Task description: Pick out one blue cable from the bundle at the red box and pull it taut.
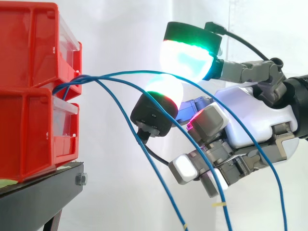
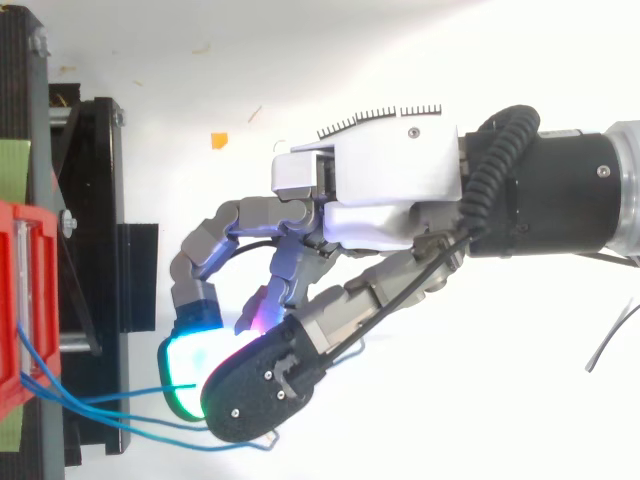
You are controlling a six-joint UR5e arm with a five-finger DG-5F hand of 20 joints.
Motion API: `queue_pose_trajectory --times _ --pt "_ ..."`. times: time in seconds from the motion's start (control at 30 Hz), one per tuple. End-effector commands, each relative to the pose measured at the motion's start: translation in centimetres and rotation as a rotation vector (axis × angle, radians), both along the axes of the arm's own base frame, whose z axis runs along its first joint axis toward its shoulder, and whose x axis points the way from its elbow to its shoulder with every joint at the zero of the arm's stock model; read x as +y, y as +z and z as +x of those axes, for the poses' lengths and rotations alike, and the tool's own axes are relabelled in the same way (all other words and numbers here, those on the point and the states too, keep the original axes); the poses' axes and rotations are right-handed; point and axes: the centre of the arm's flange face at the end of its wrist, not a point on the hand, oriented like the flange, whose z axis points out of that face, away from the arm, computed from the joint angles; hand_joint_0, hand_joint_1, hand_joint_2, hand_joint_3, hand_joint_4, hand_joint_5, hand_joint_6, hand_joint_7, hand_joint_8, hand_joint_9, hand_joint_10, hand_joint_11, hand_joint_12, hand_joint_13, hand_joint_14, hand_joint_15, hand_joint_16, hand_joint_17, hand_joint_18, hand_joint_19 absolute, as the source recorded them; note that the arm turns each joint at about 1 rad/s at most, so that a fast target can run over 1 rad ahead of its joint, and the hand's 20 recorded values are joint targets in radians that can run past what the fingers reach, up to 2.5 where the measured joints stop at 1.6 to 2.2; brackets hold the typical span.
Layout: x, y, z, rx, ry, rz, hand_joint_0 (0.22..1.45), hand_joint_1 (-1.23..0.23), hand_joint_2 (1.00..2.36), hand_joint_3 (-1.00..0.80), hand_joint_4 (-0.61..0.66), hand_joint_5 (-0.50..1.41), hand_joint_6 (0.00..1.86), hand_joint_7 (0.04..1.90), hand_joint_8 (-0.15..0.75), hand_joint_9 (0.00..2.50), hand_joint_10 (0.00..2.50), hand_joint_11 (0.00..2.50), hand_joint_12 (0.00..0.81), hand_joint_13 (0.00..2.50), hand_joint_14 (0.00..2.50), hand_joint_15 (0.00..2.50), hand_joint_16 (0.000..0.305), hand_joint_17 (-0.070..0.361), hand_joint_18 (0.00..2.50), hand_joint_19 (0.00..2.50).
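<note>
Side view | hand pinches one blue cable between glowing pads, singling it out near red box | cable slack, needs pulling away.

My hand has a glossy white palm shell and grey metal links with small screws. My fingertips are thick pads with black backs, glowing green and cyan. At six o'clock from the brightest pad, another glows magenta. My wrist is a black cylinder with a silver ring at three o'clock.
</note>
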Motion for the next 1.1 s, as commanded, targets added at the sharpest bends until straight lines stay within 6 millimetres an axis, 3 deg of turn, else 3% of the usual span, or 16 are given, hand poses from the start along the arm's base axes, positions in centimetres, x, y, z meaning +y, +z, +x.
queue_pose_trajectory --times 0.0,0.37,0.63,0.83,1.07 --pt "-0.02 -0.02 0.0 -0.001 0.0 0.0 0.54 -0.62 1.01 -0.37 0.02 -0.11 0.9 1.01 0.322 1.18 0.03 0.73 0.368 0.83 0.02 0.47 0.053 0.12 0.71 0.71" --pt "-0.02 0.03 0.07 -0.007 0.0 0.0 0.51 -0.63 1.0 -0.5 0.04 -0.1 0.9 0.98 0.334 1.19 0.03 0.75 0.38 0.86 0.02 0.47 0.056 0.125 0.74 0.69" --pt "-0.02 0.03 0.07 -0.007 0.0 0.0 0.48 -0.7 1.0 -0.5 0.05 -0.1 0.89 0.99 0.335 1.22 0.03 0.75 0.381 0.9 0.02 0.48 0.056 0.126 0.78 0.68" --pt "0.1 0.03 0.08 -0.007 0.002 0.0 0.6 -0.77 1.0 -0.5 0.01 -0.09 0.89 1.06 0.302 1.3 0.03 0.81 0.34 0.95 0.02 0.52 0.047 0.107 0.77 0.71" --pt "-0.02 0.03 0.07 -0.007 0.0 0.0 0.6 -0.81 1.02 -0.26 -0.11 -0.06 0.91 1.1 0.286 1.36 0.03 0.79 0.329 0.99 0.02 0.53 0.047 0.106 0.8 0.71"
